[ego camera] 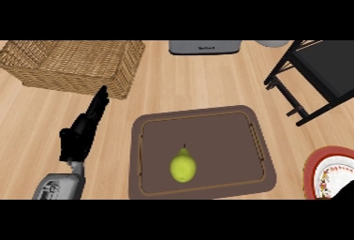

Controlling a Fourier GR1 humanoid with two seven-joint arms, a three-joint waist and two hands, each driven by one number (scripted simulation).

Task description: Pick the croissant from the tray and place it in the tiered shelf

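A brown tray (149, 154) lies on the wooden counter, low in the middle of the head view. The only thing on it is a yellow-green pear (182, 166) with a short stem, near the tray's front; no croissant shows. The black tiered shelf (319, 70) stands at the upper right. Left of the tray and apart from it, my left hand (81, 133) is open, with straight fingers pointing up toward the basket. A small dark part of my right hand (345, 191) shows at the lower right corner, over the plate.
A wicker basket (72, 63) fills the upper left. A grey toaster (205, 47) stands at the back centre, with a grey object (273, 43) beside it. A red-rimmed plate (326, 171) lies right of the tray.
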